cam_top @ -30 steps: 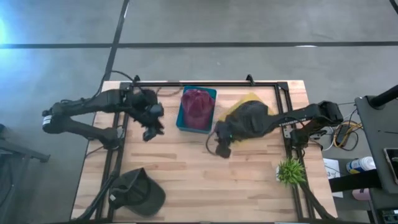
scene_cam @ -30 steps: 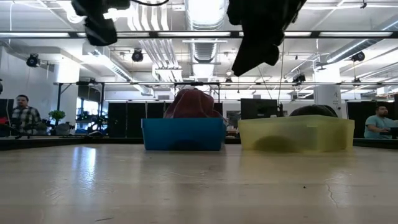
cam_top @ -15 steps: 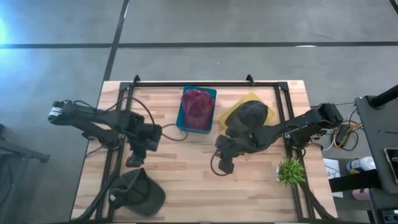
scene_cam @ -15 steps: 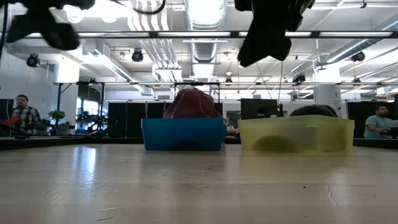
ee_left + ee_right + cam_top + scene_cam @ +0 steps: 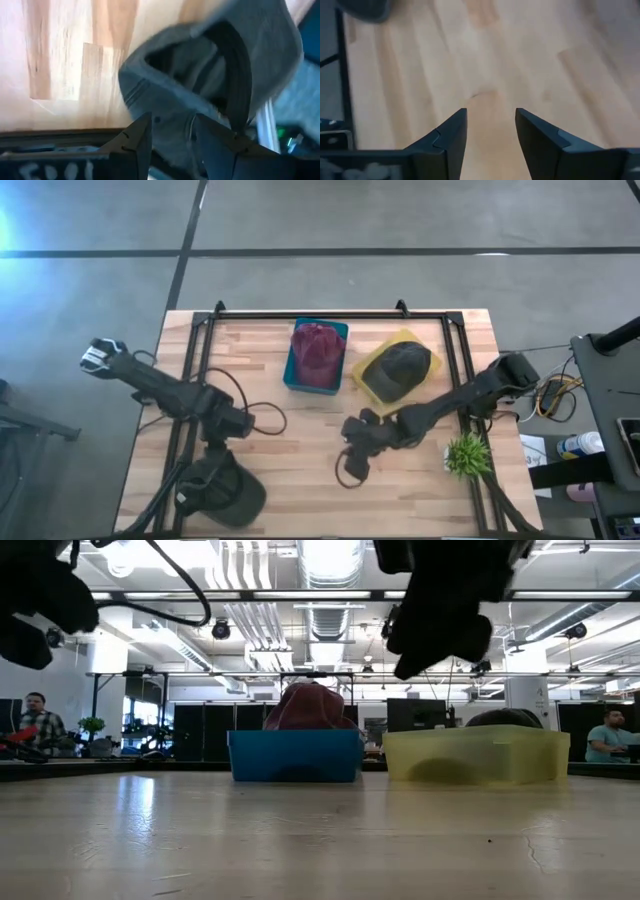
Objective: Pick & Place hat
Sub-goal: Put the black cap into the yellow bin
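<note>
While the soft, dark grey hat (image 5: 222, 489) lies crumpled at the lower left of the pale plank table (image 5: 300, 450), the left gripper (image 5: 224, 448) hovers above it, fingers spread; the right gripper (image 5: 352, 467), also spread, hangs mid-table.

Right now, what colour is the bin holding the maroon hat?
Blue bin, clearest in the low view.
</note>
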`<state>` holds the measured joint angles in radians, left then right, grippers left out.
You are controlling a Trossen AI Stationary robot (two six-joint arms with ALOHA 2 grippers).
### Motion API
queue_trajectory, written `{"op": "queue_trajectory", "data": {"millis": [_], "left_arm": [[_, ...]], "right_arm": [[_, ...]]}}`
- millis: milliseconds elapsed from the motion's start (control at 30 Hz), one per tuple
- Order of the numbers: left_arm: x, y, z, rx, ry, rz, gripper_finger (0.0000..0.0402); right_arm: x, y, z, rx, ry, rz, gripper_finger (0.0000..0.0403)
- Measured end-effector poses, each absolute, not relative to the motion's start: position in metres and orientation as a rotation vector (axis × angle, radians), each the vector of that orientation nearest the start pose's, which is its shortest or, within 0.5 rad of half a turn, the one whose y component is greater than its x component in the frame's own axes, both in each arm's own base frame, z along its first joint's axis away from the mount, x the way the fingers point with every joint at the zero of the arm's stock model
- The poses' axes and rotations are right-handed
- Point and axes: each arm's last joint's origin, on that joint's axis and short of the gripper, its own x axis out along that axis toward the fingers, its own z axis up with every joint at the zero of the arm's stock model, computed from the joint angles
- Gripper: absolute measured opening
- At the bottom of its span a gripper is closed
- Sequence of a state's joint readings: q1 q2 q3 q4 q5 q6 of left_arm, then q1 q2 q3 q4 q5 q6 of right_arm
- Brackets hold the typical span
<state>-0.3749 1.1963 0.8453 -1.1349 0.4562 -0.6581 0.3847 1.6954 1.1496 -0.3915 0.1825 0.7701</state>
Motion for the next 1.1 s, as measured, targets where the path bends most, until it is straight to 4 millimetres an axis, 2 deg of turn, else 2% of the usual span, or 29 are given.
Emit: {"op": "queue_trajectory", "data": {"millis": [233,500,667,800,933,1000,1100], "left_arm": [[0.172,-0.092,0.209,-0.713,1.633,0.103,0.0142],[0.173,-0.113,0.189,-0.678,1.725,0.259,0.0142],[0.176,-0.12,0.17,-0.569,1.777,0.331,0.0139],[0.181,-0.122,0.161,-0.488,1.802,0.309,0.0096],[0.197,-0.125,0.174,-0.448,1.721,0.265,0.0014],[0.21,-0.125,0.189,-0.438,1.632,0.251,0.0008],[0.233,-0.121,0.227,-0.429,1.426,0.247,0.0004]], "right_arm": [[0.317,0.155,0.205,0.471,0.877,-0.227,0.0173],[0.305,0.176,0.206,0.462,0.818,-0.266,0.0173],[0.302,0.182,0.207,0.462,0.819,-0.252,0.0173],[0.3,0.185,0.207,0.459,0.82,-0.243,0.0173],[0.298,0.188,0.209,0.451,0.819,-0.228,0.0171],[0.297,0.189,0.213,0.444,0.811,-0.212,0.0167],[0.295,0.189,0.224,0.428,0.79,-0.182,0.0159]]}}
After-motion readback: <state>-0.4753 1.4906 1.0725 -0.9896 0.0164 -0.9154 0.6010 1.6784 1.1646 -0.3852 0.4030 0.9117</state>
